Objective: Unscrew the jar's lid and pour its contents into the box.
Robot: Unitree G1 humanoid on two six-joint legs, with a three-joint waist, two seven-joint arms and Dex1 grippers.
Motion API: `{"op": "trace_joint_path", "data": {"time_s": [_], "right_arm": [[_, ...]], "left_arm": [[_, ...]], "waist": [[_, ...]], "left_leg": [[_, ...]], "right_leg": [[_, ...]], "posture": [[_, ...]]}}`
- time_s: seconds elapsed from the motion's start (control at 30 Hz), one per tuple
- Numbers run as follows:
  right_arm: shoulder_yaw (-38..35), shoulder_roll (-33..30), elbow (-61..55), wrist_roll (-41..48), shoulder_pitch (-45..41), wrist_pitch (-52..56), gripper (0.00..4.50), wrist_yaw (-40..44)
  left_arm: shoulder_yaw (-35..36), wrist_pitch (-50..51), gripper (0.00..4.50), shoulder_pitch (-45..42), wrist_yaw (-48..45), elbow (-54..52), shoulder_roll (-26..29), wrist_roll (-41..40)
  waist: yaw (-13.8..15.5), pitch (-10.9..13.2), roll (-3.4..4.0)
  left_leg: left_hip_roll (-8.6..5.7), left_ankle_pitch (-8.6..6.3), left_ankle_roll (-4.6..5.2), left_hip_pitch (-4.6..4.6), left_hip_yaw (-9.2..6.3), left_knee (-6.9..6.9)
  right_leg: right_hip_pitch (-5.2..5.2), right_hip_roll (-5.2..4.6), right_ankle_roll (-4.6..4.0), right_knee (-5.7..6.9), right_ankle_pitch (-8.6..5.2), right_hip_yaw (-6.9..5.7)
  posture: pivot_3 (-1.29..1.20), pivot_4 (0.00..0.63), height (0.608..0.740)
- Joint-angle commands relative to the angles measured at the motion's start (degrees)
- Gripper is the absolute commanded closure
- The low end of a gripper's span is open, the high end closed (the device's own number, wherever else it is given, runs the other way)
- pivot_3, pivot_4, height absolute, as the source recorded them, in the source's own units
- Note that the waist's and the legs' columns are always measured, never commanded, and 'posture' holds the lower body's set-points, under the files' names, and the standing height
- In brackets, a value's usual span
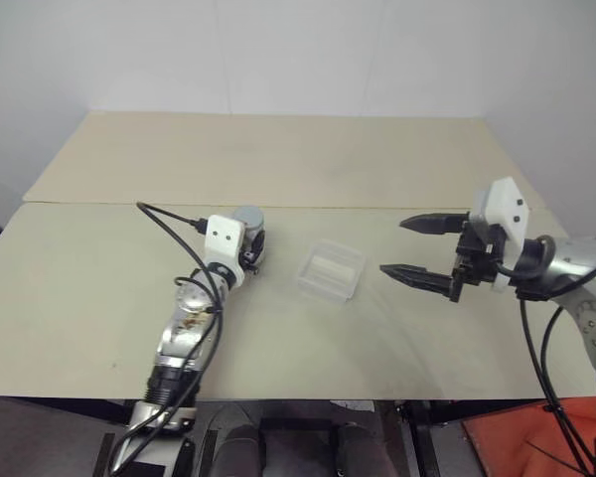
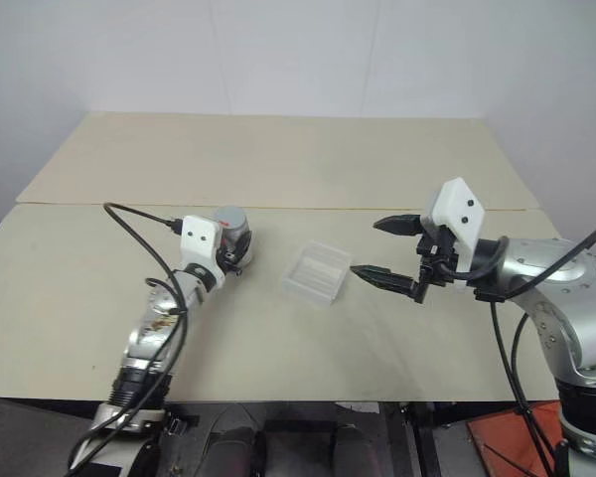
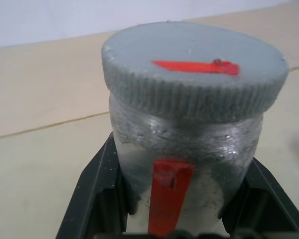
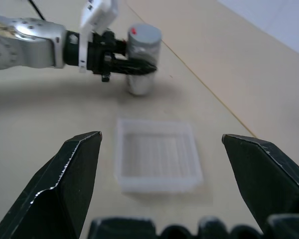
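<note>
The left wrist view brings out what the head views cannot: the lid (image 3: 194, 64) is grey with a ribbed edge and a red mark across its top, and a red strip runs down the side of the jar (image 3: 189, 164) below it, between two black fingers (image 3: 97, 194) pressing its sides. The head views give the layout instead. The jar stands upright on the left part of the pale worktop (image 1: 278, 159), its lid on. The clear, shallow box (image 1: 331, 271) lies just right of it, near the middle, apart from both claws. The right wrist view looks across the box to the jar beyond it, held in the other arm's fingers.

The left claw (image 1: 250, 250) is clamped on the jar's body below the lid. The right claw (image 1: 407, 248) hangs above the worktop to the right of the box, its fingers spread wide, holding and touching nothing.

The contents cannot be made out.
</note>
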Motion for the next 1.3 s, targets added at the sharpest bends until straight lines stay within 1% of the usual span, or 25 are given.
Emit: {"op": "trace_joint_path", "data": {"time_s": [0.03,0.1,0.2,0.27,0.4,0.5,0.63,0.8,1.03,1.3], "right_arm": [[1.9,2.1,-0.5,1.7,-4.3,0.6,0.0,-1.3],[3.2,3.6,0.4,2.0,-6.3,1.0,0.0,-1.5],[5.3,6.5,2.4,2.9,-10.0,1.8,0.0,-2.1],[7.4,9.5,4.2,3.2,-13.3,2.4,0.0,-2.6],[10.1,14.0,6.3,2.8,-17.6,3.2,0.0,-3.9],[12.3,18.5,8.3,2.2,-21.5,4.0,0.0,-6.5],[14.7,22.7,9.9,0.8,-25.0,5.4,0.0,-9.4],[17.3,24.5,11.0,-1.8,-27.1,6.8,0.0,-11.9],[19.7,26.4,14.6,-5.7,-28.5,5.6,0.0,-12.8],[19.5,27.4,15.8,-7.6,-28.8,5.1,0.0,-11.5]], "left_arm": [[2.3,3.4,2.57,-2.2,-17.7,-5.3,8.2,-10.1],[3.5,7.5,2.57,-4.0,-24.6,-4.6,12.4,-15.2],[3.8,8.4,2.57,-7.3,-36.0,-1.0,17.5,-19.4],[3.8,10.7,2.57,-11.2,-43.4,2.7,19.8,-22.5],[2.1,11.4,2.57,-16.2,-53.0,7.6,20.9,-24.5],[-0.8,8.5,2.57,-19.0,-57.3,11.5,19.7,-22.1],[-3.4,5.0,2.57,-21.5,-59.8,15.8,17.5,-19.2],[-4.8,1.1,2.57,-23.6,-61.5,19.6,15.8,-16.5],[-4.5,-0.9,2.57,-24.9,-63.3,19.8,16.0,-15.6],[-4.3,-1.7,2.57,-24.5,-62.9,18.6,15.9,-14.5]], "waist": [[-0.4,0.0,0.01],[-0.6,0.0,0.02],[-0.4,0.0,0.01],[-0.5,0.0,0.01],[-0.6,0.0,0.02],[-0.9,0.0,0.02],[-1.0,0.0,0.02],[-1.0,0.0,0.02],[-1.1,0.0,0.03],[-1.1,0.0,0.04]], "left_leg": [[0.01,0.0,0.0,0.02,0.01,-0.01],[0.02,0.0,0.0,0.03,0.0,-0.02],[0.01,0.0,0.0,-0.01,0.0,0.0],[0.0,0.0,0.0,-0.04,0.0,0.03],[0.01,0.0,0.0,-0.08,-0.01,0.03],[0.01,0.0,0.0,-0.11,0.0,0.04],[0.01,0.01,0.0,-0.1,-0.01,0.04],[0.01,0.01,0.01,-0.2,-0.01,0.06],[0.02,0.01,0.01,-0.2,-0.01,0.06],[0.02,0.01,0.01,-0.23,-0.01,0.06]], "right_leg": [[-0.02,0.01,0.0,0.04,0.0,0.0],[0.0,0.01,-0.01,0.03,0.0,-0.01],[0.02,-0.01,0.0,-0.04,-0.01,-0.04],[0.01,-0.01,0.0,-0.06,-0.01,-0.05],[-0.03,0.0,0.0,-0.03,-0.01,-0.08],[-0.04,0.0,0.0,0.01,0.0,-0.08],[-0.07,0.02,0.0,0.06,0.0,-0.08],[-0.1,0.01,0.0,0.17,0.0,-0.09],[-0.14,0.02,0.01,0.17,0.0,-0.09],[-0.15,0.01,0.01,0.19,0.01,-0.09]], "posture": [[0.0,0.15,0.74],[0.0,0.15,0.74],[0.0,0.15,0.74],[0.0,0.15,0.74],[0.0,0.15,0.74],[0.0,0.15,0.74],[0.0,0.15,0.74],[0.0,0.15,0.74],[0.0,0.15,0.74],[0.0,0.15,0.74]]}}
